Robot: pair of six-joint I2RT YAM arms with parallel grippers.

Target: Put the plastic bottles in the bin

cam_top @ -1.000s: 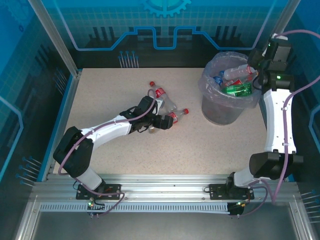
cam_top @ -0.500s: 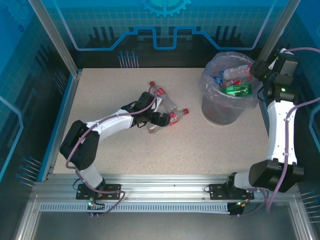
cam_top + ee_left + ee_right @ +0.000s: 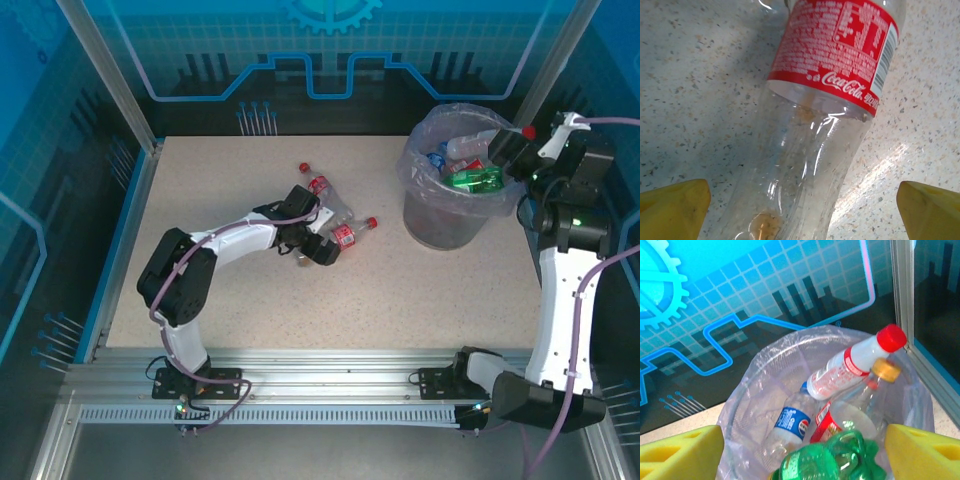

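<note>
top view, left gripper (image 3: 322, 248): I see it low over the speckled beige tabletop (image 3: 220, 180) at frame centre, against the loose bottles; spread not readable here.
top view, loose bottles: two clear plastic bottles with red caps and red labels lie on their sides, one (image 3: 325, 188) just above the gripper, one (image 3: 348, 235) just right of it.
top view, bin: round grey bin (image 3: 440, 225) with pale-purple bag, upper right, bottles piled inside.
top view, right gripper (image 3: 503, 150): at the bin's right rim.
left wrist, gripper (image 3: 802, 210): yellow fingertips (image 3: 675, 207) in both bottom corners, spread wide, pinching nothing.
left wrist, bottle: clear Coca-Cola bottle (image 3: 835, 45) lies on the table, running up from between the tips.
right wrist, gripper (image 3: 802, 452): tips (image 3: 682, 452) spread wide, holding nothing I can see.
right wrist, bin contents: bag rim (image 3: 765, 365) mid-frame; white-labelled red-capped bottle (image 3: 850, 367) on top, blue-labelled bottle (image 3: 792, 422) left, crumpled green bottle (image 3: 825, 462) bottom centre between the tips.
</note>
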